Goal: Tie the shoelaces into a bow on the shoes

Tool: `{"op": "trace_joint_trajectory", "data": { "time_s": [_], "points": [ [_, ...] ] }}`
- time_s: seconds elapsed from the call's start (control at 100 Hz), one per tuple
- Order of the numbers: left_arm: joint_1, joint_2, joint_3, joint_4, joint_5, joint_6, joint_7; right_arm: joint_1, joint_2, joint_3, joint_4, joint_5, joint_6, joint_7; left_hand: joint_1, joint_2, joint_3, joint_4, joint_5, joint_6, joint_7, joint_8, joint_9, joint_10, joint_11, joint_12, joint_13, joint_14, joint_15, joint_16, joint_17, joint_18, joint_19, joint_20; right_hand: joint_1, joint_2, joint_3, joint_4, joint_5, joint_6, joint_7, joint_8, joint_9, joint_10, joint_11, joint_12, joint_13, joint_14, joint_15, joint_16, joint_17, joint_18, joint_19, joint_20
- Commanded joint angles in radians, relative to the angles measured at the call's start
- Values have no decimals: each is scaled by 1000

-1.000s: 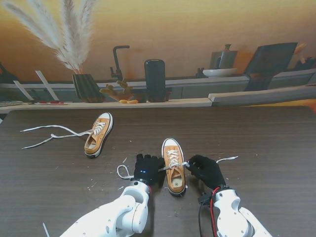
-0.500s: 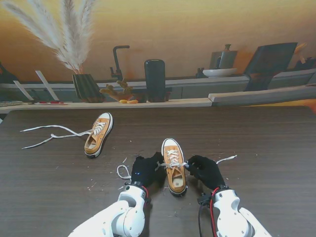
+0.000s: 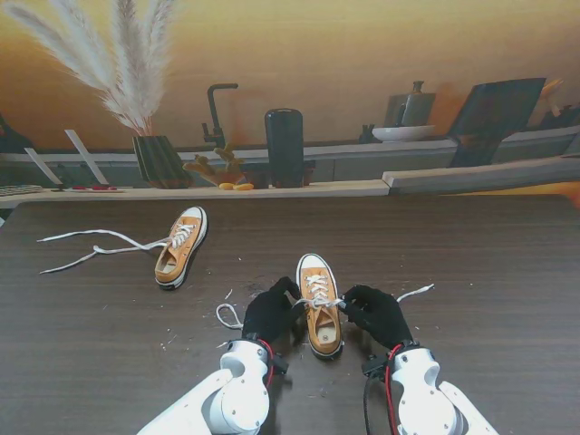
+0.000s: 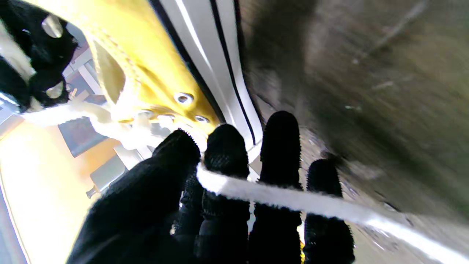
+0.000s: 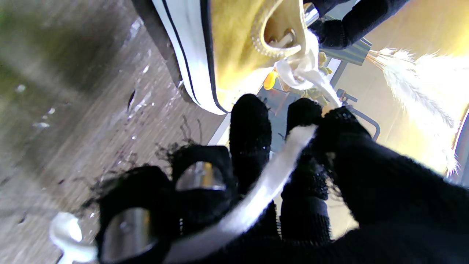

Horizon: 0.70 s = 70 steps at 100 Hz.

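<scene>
Left robot hand [image 3: 270, 313] and right robot hand [image 3: 379, 314] flanking shoe [image 3: 319, 304], right apparently pinching a lace [image 3: 322, 302], left still closing on one

table [image 4: 384, 73]: blurred in both wrist views;
specks [image 3: 172, 340]: too small to identify;
near shoe [image 3: 320, 317]: cut by wrist-view edges — lace crossing half hidden by fingers [image 5: 249, 128]

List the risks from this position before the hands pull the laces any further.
Only the right lace is pinched, at fingertips: left hand is still closing on the left lace, right hand holds the right lace; either may slip. The near shoe lies loose on the table, so uneven pulling could drag or tip it.
</scene>
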Motion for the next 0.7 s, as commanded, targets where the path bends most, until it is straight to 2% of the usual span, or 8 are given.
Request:
{"op": "trace_joint_trajectory", "data": {
  "time_s": [0.0, 0.2, 0.35, 0.43, 0.48, 0.52, 0.58, 0.69],
  "points": [
    [7, -7, 0, -11, -12, -17, -13, -3, 4, -1, -7, 6, -3, 17, 40, 3, -41, -21, -6, 15, 15, -7, 1, 6, 69, 52, 50, -12, 51, 32, 37, 76, 24, -8, 39, 28, -33, 6, 27, -60, 11, -8, 2, 7, 1, 19, 29, -13, 32, 3, 24, -12, 111, 6],
    [19, -4, -13, -35, -15, -18, -14, -4, 4, -1, -8, 7, -2, 19, 53, 17, -85, -9, -14, 0, 16, -8, 16, 29, 192, 137, 149, -23, 229, 78, 250, 195, 186, 22, 39, 27, -32, 7, 27, -59, 10, -9, 8, 6, 1, 19, 30, -17, 36, 5, 24, -14, 112, 6],
    [40, 6, -33, -74, -1, 18, -23, -6, 5, 0, -11, 4, -4, 20, 33, 33, -120, 17, -19, -53, 6, -9, 24, -7, 209, 193, 287, -60, 472, 99, 598, 234, 580, -19, 35, 22, -27, 6, 30, -59, 10, -13, 29, 3, 8, 21, 29, -40, 71, 25, 31, -46, 150, 18],
    [47, 14, -43, -89, 16, 24, -27, -9, 7, 3, -17, 0, -5, 27, 18, 38, -137, 33, -17, -86, -5, -8, 26, -35, 195, 204, 291, -105, 633, 125, 711, 131, 878, 51, 28, 19, -23, 4, 32, -62, 9, -18, 50, -18, 91, 68, 31, -74, 112, 50, 38, -94, 199, 29],
    [49, 19, -50, -98, 26, 21, -31, -11, 9, 6, -22, -8, -6, 28, 12, 38, -149, 40, -13, -110, -19, -10, 22, -51, 173, 207, 296, -190, 765, 133, 744, -26, 1062, 130, 15, 10, -18, 2, 38, -77, 4, -27, 53, -30, 140, 108, 32, -105, 136, 66, 44, -133, 229, 33],
    [50, 22, -56, -104, 32, 16, -33, -14, 10, 9, -27, -15, -8, 26, 11, 36, -149, 46, -6, -118, -25, -11, 23, -53, 168, 209, 292, -195, 808, 132, 750, -94, 1122, 154, 3, -1, -6, 0, 43, -86, 0, -40, 61, -41, 170, 143, 33, -126, 153, 78, 47, -164, 253, 33],
    [54, 29, -69, -122, 30, 9, -52, -20, 10, 15, -36, -16, -8, 24, 9, 31, -147, 52, 2, -127, -32, -13, 27, -55, 162, 210, 292, -190, 840, 126, 759, -148, 1181, 175, -4, -15, 5, -2, 51, -89, -5, -59, 82, -60, 205, 180, 33, -155, 184, 98, 52, -191, 287, 40],
    [49, 39, -87, -130, 28, -8, -77, -27, 12, 37, -52, -17, -2, 29, 7, 22, -144, 58, 28, -138, -78, -50, 39, -44, 163, 215, 291, -177, 863, 127, 761, -173, 1218, 190, -28, -47, 20, -2, 69, -71, -3, -94, 129, -80, 247, 231, 34, -179, 235, 130, 61, -205, 297, 100]
  ]
}}
